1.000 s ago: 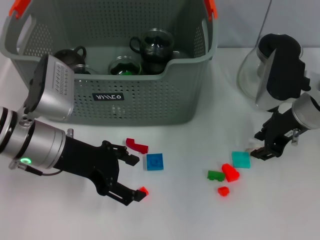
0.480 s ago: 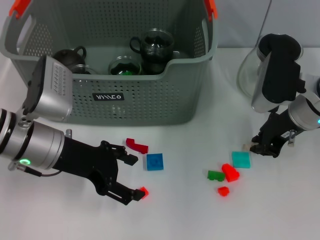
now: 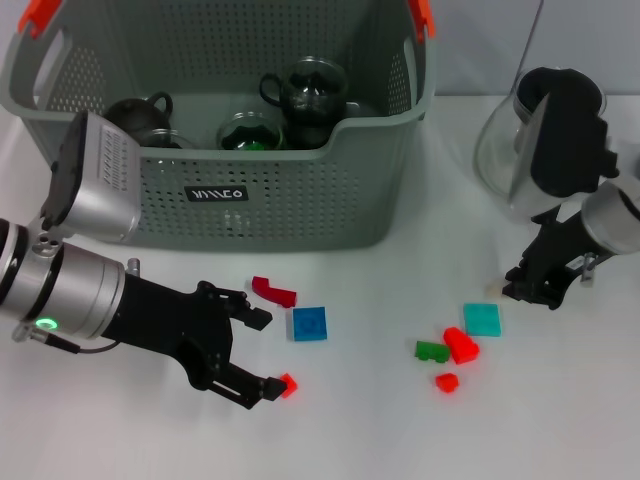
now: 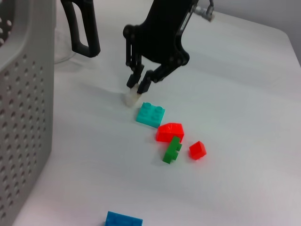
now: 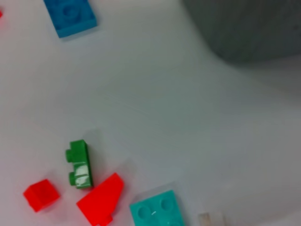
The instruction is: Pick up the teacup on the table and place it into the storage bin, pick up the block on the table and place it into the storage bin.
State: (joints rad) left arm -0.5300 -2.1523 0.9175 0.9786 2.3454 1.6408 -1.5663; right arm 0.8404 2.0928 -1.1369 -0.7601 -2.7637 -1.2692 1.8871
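Note:
My left gripper (image 3: 262,352) hovers open low over the table in front of the storage bin (image 3: 300,200). A small red block (image 3: 288,383) lies just off its lower fingertip, and a blue block (image 3: 309,324) and a dark red block (image 3: 272,291) lie beside it. Glass teacups (image 3: 312,95) sit inside the bin; I see none on the table. My right gripper (image 3: 522,287) (image 4: 137,85) is down at the table on the right, directly over a small cream block (image 4: 131,98). A teal block (image 3: 482,319) lies close by.
A glass jug (image 3: 505,150) with a black lid stands behind the right gripper. A green block (image 3: 432,350), a red wedge (image 3: 461,344) and a small red cube (image 3: 447,381) cluster near the teal block. The bin's wall (image 4: 23,117) is close to the left arm.
The right gripper has closed further at the cream block. The left gripper has edged a little to the left, still open by the small red block.

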